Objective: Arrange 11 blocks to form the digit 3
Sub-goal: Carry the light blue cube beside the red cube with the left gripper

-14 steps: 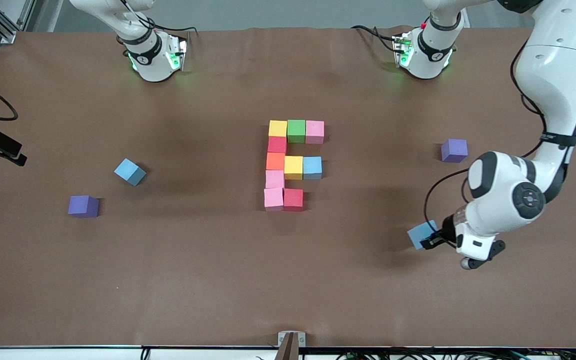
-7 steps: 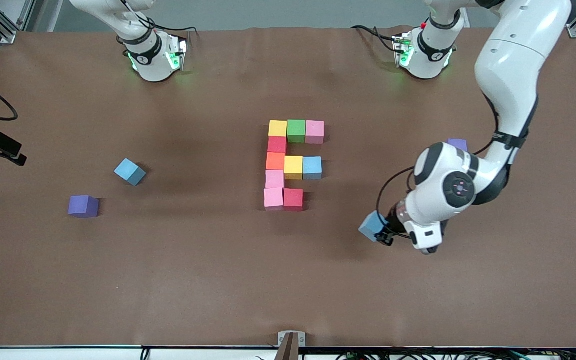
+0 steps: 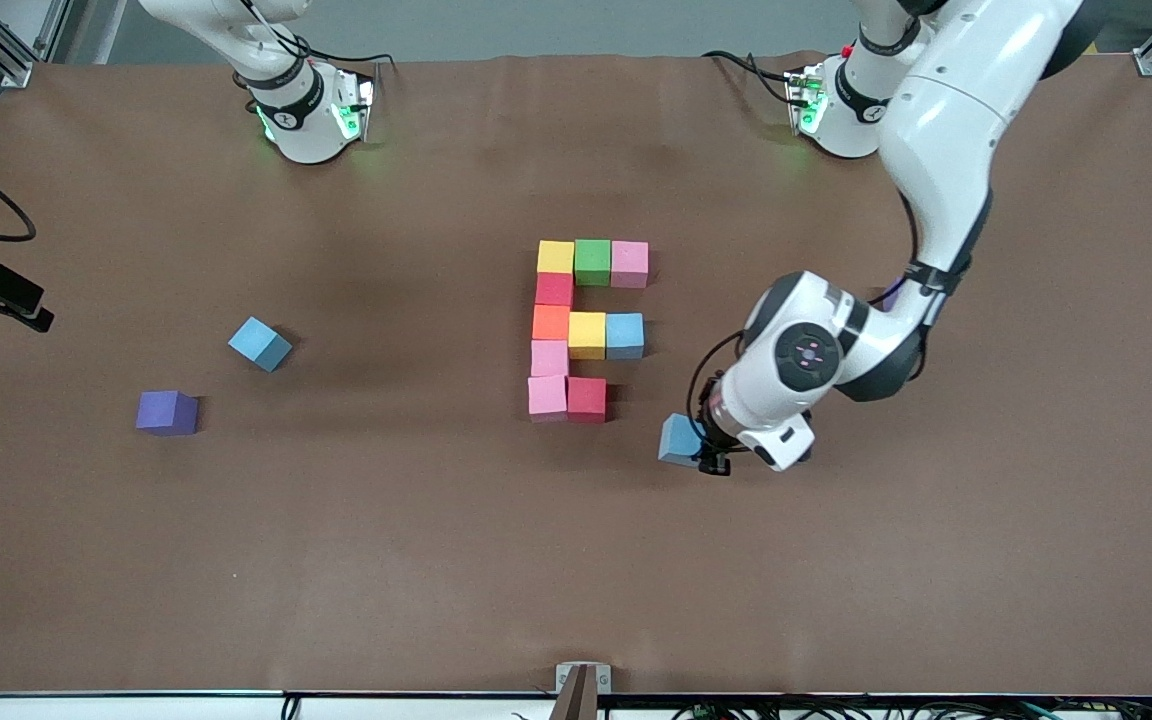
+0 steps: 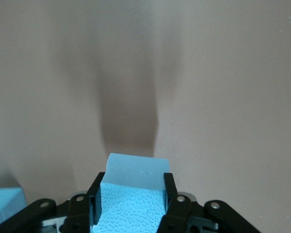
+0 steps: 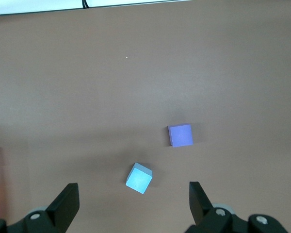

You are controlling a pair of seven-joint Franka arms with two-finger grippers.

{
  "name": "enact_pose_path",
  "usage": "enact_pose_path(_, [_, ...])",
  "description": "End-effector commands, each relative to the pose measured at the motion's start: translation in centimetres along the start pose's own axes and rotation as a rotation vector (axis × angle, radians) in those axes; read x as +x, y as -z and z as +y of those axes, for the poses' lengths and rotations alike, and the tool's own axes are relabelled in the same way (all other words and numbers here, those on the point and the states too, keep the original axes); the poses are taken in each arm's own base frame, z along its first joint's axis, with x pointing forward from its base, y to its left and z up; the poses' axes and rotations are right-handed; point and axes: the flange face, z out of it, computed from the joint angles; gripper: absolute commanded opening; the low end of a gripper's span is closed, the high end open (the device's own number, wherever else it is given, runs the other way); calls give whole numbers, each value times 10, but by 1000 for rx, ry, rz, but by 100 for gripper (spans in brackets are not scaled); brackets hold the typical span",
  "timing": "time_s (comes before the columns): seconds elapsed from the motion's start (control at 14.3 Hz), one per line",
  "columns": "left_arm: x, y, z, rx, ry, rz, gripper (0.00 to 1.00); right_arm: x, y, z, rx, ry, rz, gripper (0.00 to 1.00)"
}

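Observation:
A figure of ten touching blocks lies mid-table: a yellow (image 3: 556,257), a green (image 3: 592,261) and a pink block (image 3: 629,264) in the farthest row, a column through red (image 3: 554,289), orange (image 3: 551,322) and pink (image 3: 549,357), and a nearest row of pink (image 3: 547,396) and red (image 3: 586,398). My left gripper (image 3: 704,452) is shut on a light blue block (image 3: 680,438), low over the table beside that red block, with a gap between them. In the left wrist view the block (image 4: 136,167) fills the gripper (image 4: 133,181). My right gripper (image 5: 133,201) is open, high over a loose light blue block (image 5: 138,178).
The loose light blue block (image 3: 259,343) and a purple cube (image 3: 166,412) lie toward the right arm's end. The purple cube also shows in the right wrist view (image 5: 180,135). Another purple cube (image 3: 891,296) is mostly hidden by the left arm. The right arm waits.
My left arm has carried the light blue block from the left arm's end of the table toward the figure. The right arm and the other blocks have not moved.

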Motion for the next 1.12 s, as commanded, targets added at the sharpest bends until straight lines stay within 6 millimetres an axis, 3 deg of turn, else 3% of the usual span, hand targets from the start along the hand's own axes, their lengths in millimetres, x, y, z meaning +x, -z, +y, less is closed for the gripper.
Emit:
enact_pose_path(0.0, [-31, -11, -14, -21, 73, 65, 11, -8, 2, -4, -5, 15, 6, 100])
enact_pose_path(0.21, [-55, -26, -34, -32, 106, 108, 11, -9, 2, -9, -7, 23, 3, 100])
enact_pose_path(0.49, [-66, -44, -46, -21, 157, 126, 11, -8, 2, -8, -10, 23, 9, 100])
enact_pose_path(1.05, [-84, -49, -63, -16, 160, 130, 11, -9, 1, -3, -11, 15, -1, 100])
